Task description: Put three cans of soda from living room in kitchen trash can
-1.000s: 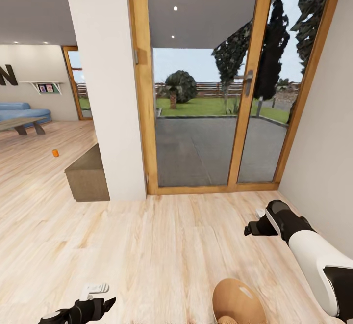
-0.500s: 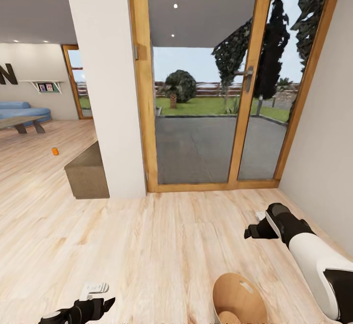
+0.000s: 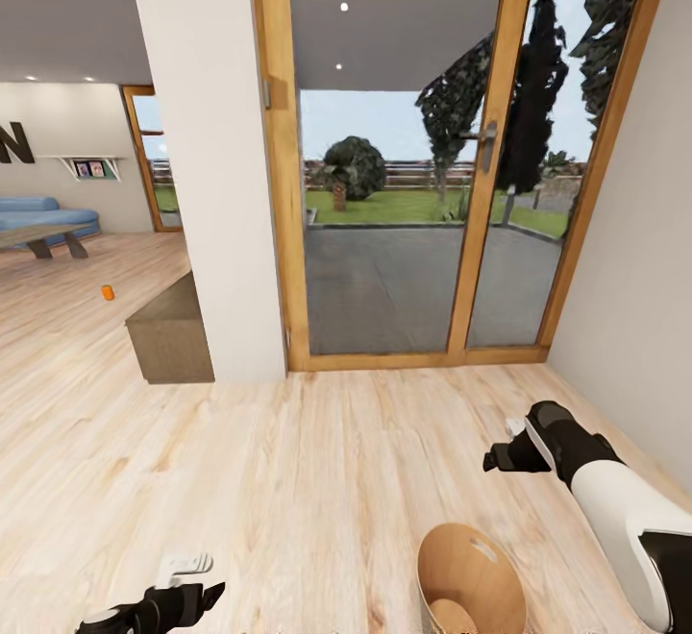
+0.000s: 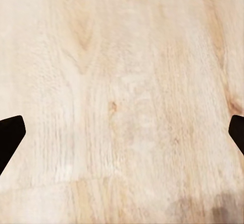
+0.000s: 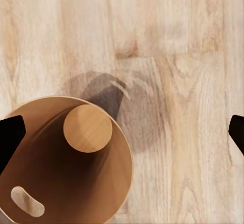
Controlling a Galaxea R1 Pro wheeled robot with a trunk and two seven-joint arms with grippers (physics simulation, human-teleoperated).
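Both pincers hang spread and empty over the floor, carrying nothing. The bin (image 5: 61,168) sits just beside the right pincer (image 3: 502,458), apparently empty. Far beyond the left pincer (image 3: 168,605), one orange can (image 3: 108,293) waits near the sofa (image 3: 38,214).

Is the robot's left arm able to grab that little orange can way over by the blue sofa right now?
Probably not. The small orange soda can sits far off on the pale wood floor, while the left gripper hangs open close to the robot. It would likely need to drive nearer first.
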